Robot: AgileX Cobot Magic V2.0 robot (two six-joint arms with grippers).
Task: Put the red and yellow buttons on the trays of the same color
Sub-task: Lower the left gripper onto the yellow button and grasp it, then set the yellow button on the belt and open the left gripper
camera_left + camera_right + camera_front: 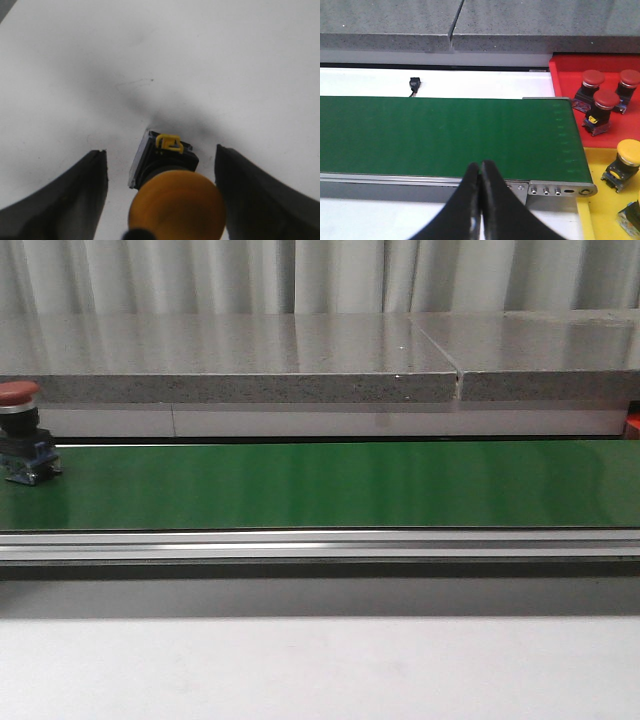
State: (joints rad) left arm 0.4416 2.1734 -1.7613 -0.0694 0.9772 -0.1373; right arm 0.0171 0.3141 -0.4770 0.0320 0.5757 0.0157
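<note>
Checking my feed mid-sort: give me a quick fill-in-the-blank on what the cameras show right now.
1. The red tray holds ___ red buttons.
2. The left pincer is open around a ___ button.
3. The right pincer is ___ and holds nothing.
4. A red button stands at the left end of the green ___.

Missing words: three; yellow; shut; conveyor belt

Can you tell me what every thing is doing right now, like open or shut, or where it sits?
Left gripper: jaws open, either side of a yellow button.
Yellow button: between the open jaws, on a white surface.
Right gripper: jaws shut, empty.
Red button: on the green belt's left end.
Red tray: holds three red buttons.
Yellow tray: holds yellow buttons.
</note>
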